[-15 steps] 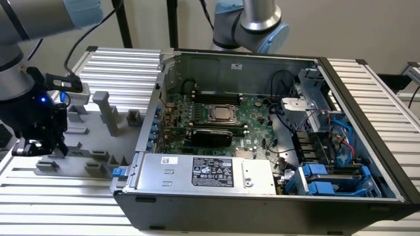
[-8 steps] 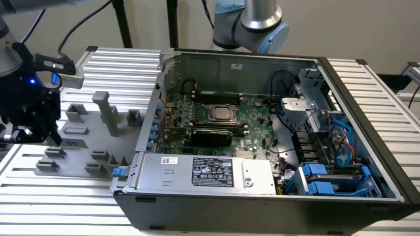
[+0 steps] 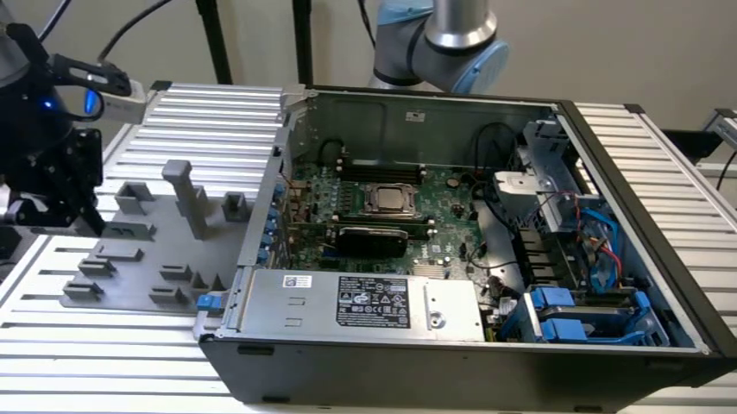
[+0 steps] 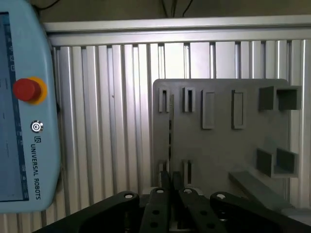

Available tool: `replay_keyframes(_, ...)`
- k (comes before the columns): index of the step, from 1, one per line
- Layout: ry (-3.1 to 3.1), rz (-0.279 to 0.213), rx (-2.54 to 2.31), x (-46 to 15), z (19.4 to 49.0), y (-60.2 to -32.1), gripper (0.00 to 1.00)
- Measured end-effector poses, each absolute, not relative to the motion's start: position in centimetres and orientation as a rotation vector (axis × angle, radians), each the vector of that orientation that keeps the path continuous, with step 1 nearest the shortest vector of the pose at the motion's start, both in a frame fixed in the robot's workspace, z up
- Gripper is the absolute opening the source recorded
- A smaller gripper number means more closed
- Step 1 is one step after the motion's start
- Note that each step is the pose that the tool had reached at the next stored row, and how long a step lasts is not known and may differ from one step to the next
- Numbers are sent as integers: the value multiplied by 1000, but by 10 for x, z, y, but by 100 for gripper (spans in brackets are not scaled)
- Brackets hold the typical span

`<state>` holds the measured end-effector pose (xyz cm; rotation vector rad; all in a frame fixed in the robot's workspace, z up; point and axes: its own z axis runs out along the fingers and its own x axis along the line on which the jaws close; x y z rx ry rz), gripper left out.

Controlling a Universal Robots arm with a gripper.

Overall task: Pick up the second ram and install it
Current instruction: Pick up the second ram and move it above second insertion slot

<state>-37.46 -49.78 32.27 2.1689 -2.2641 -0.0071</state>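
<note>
My claw (image 4: 171,191) is pinched nearly shut on the second ram (image 4: 170,141), seen edge-on, over the grey holder tray (image 4: 218,150) on the desk (image 4: 112,126).

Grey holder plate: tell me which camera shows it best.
The wrist view: it looks straight down on the grey holder plate, so its slots and blocks are laid out plainly. The exterior view shows the plate slanted at that view's left, beside the open computer case.

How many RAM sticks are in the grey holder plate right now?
0: the second ram is edge-on above the grey holder plate, held in the gripper. The clip pairs look empty; none seems hidden.
</note>
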Motion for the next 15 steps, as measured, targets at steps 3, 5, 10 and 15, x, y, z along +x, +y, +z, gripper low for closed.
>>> replay_keyframes(3,-2264,-8,2168,-367,336,-498,14)
replay_keyframes(5,-2263,-9,2168,-362,345,-498,14)
replay_keyframes(10,-2262,-11,2167,-346,367,-497,14)
replay_keyframes(15,-2261,-13,2166,-328,386,-496,14)
